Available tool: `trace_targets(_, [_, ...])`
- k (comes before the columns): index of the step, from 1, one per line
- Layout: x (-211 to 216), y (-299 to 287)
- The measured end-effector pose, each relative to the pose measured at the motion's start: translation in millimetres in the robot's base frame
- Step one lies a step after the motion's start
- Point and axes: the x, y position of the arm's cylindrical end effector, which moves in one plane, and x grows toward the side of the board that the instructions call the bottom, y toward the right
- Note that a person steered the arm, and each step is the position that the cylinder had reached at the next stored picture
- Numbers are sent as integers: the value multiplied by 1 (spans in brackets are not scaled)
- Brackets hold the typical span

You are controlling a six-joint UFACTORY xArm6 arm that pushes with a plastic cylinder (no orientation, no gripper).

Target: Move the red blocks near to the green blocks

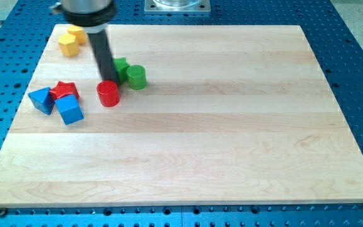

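My tip [108,81], no pincer, is just behind the light, slidable red plastic cylinder [108,94] beside green blocks [135,77]; push low.

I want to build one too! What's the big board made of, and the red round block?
The board looks like pale wood: long planks with faint grain, smooth matte finish. The red cylinder seems plastic, evenly coloured with a slight sheen, though painted wood is possible.

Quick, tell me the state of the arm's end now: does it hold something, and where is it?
No gripper: my tip holds nothing. It stands just behind the red cylinder, beside the green block and green cylinder; contact cannot be told.
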Motion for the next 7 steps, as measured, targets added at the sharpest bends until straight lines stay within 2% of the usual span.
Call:
trace_targets(1, [-9, -12])
trace_targets(2, [-36, -25])
trace_targets(3, [-52, 6])
trace_targets(4, [22, 20])
trace_targets(5, [61, 64])
trace_targets(7, [10, 86])
